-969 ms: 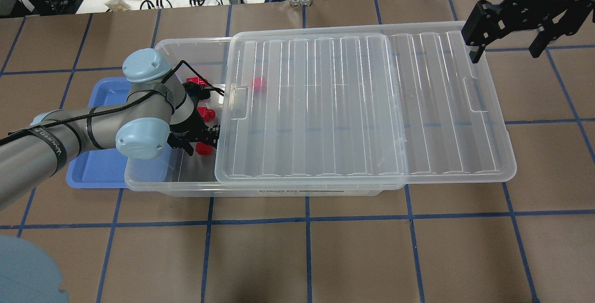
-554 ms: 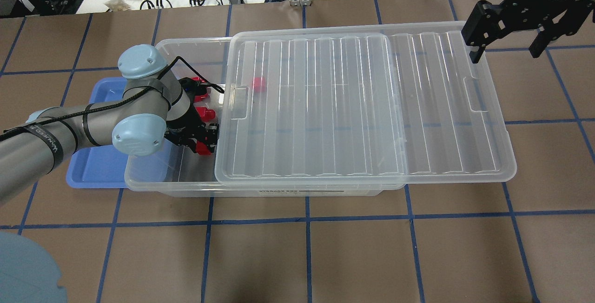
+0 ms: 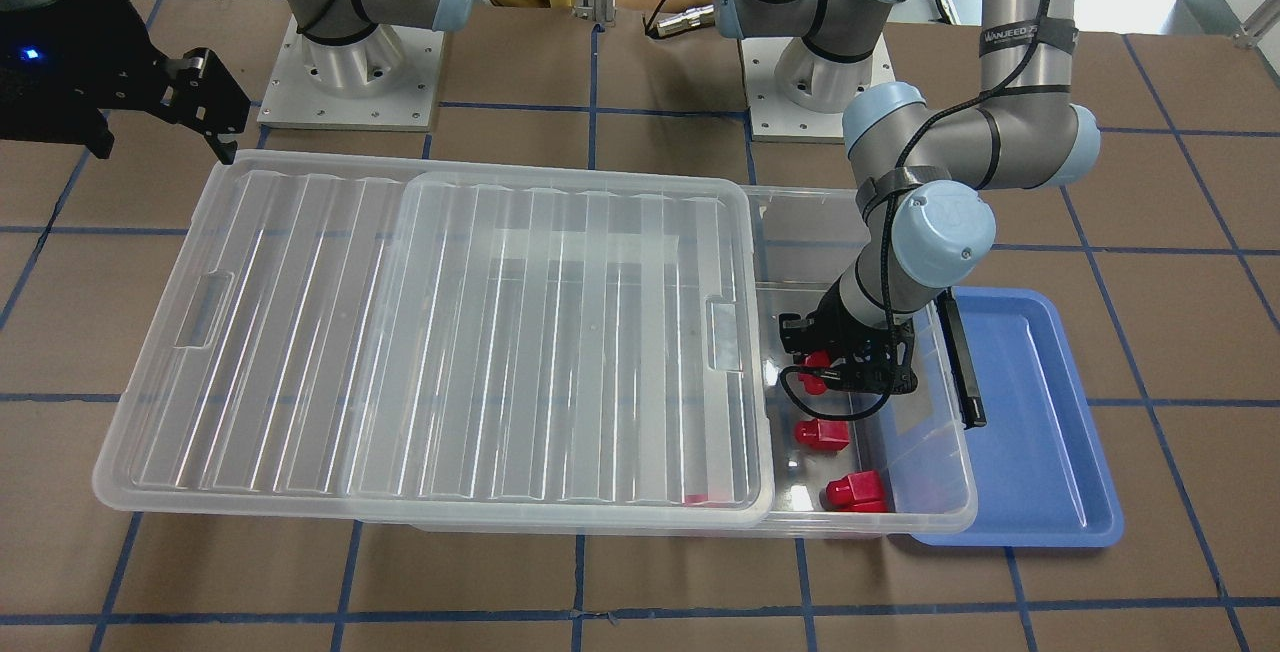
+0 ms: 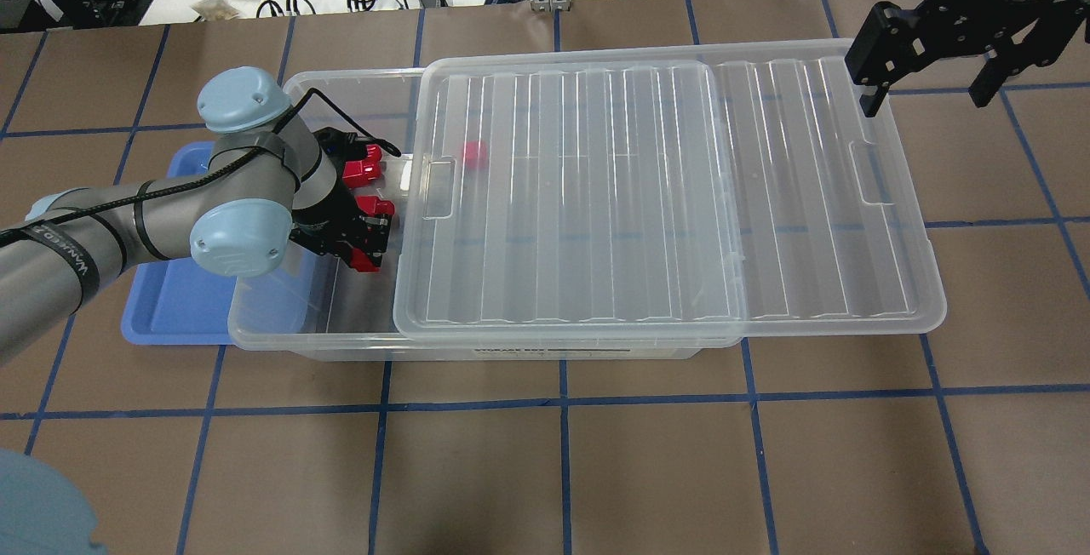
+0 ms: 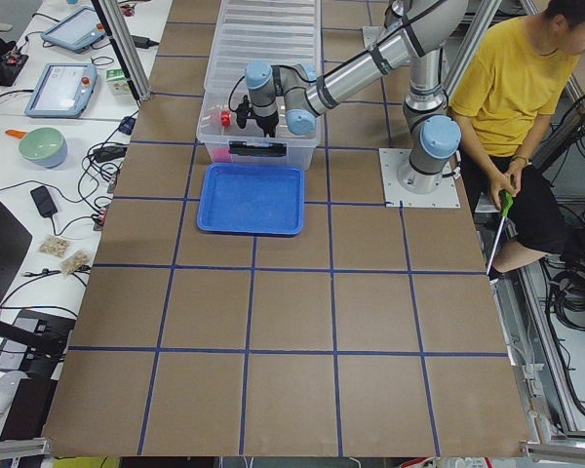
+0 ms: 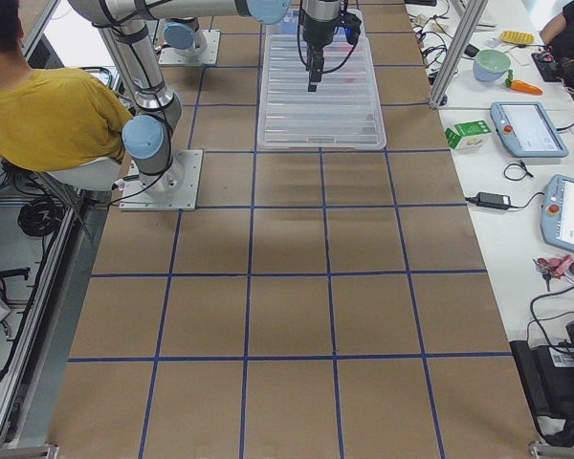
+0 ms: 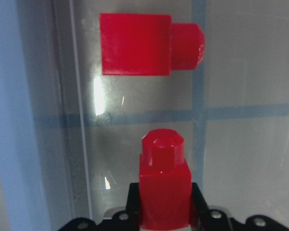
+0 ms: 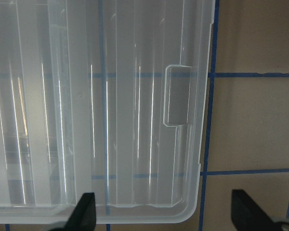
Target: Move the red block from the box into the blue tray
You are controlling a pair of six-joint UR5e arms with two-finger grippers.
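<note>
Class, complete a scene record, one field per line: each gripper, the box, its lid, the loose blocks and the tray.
left gripper: shut on a red block, inside the box's open end
right gripper: open, above a corner of the lid
box: clear, uncovered at the tray end
lid: slid aside, covers most of the box
loose red blocks: two lying in the open end
blue tray: beside the box, no block in it

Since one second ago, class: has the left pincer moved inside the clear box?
Yes. In the overhead view the left pincer, shut on a red block, has shifted up the picture, closer to level with the lid's handle slot.
</note>
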